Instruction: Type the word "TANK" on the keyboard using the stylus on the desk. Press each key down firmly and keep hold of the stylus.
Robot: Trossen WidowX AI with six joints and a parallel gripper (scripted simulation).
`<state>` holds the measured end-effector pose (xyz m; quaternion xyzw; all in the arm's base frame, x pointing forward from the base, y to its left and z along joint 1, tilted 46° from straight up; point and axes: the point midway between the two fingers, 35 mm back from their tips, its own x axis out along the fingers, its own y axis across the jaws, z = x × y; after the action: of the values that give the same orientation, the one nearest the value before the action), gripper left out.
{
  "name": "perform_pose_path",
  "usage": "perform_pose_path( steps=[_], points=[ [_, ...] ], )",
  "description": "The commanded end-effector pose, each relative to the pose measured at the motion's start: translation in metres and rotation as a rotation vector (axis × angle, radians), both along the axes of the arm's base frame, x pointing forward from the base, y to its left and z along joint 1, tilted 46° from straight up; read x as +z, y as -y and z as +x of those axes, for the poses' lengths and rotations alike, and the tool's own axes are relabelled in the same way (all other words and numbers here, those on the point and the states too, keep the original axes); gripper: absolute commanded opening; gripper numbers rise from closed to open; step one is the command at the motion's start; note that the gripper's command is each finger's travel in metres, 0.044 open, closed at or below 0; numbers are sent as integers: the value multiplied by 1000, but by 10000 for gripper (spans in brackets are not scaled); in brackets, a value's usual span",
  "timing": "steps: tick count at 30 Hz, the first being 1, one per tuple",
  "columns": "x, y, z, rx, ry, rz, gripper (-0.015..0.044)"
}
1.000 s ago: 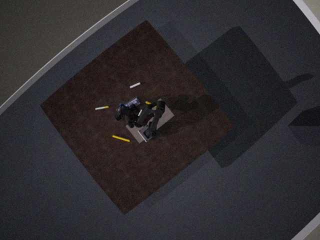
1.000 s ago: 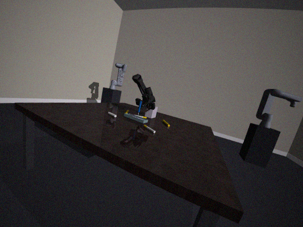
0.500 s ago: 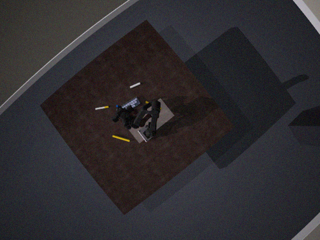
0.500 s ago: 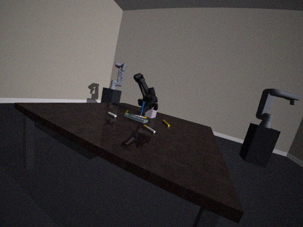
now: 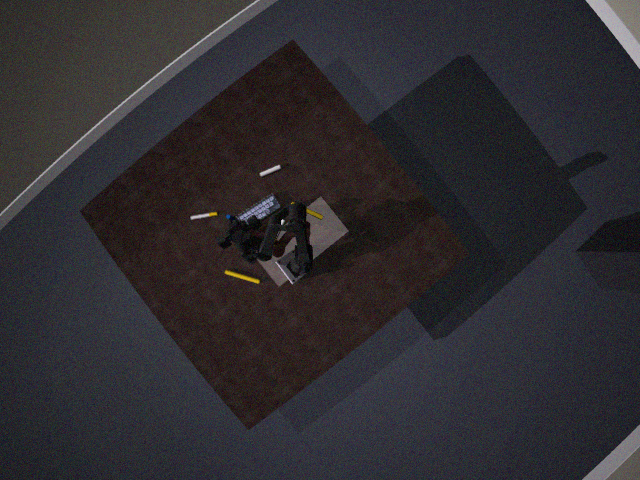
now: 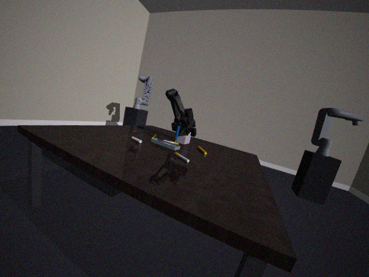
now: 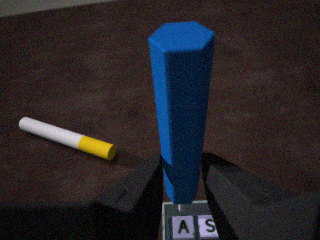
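My gripper (image 7: 181, 162) (image 5: 235, 223) (image 6: 180, 131) is shut on a blue hexagonal stylus (image 7: 182, 100) (image 6: 177, 132) (image 5: 227, 217), which stands upright between the dark fingers. The stylus's thin tip points down at the left end of the keyboard (image 7: 192, 226) (image 5: 258, 207) (image 6: 165, 143), right above the key marked A, with S beside it. I cannot tell whether the tip touches the key. The keyboard is a grey slab with light keys, lying on the dark brown table (image 5: 206, 335) (image 6: 208, 190) in front of the arm's base.
A white pen with a yellow end (image 7: 67, 137) (image 5: 203, 215) (image 6: 181, 157) lies on the table left of the keyboard. Another white stick (image 5: 270, 170) (image 6: 136, 139) and two yellow sticks (image 5: 241, 276) (image 6: 202, 150) (image 5: 313, 213) lie around it. Other robot arms on pedestals (image 6: 323, 154) (image 6: 139, 104) stand beyond the table.
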<state>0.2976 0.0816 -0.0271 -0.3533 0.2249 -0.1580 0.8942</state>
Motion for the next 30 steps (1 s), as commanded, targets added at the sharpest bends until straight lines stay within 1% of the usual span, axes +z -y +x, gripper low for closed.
perform_pose_path(
  steps=[1, 4, 7, 30],
  points=[
    [-6, 6, 0, 2, -5, -2, 0],
    [-8, 8, -1, 2, -5, -2, 0],
    [-9, 9, -1, 2, -5, -2, 79],
    [-18, 20, -2, 2, -5, -3, 81]
  ],
)
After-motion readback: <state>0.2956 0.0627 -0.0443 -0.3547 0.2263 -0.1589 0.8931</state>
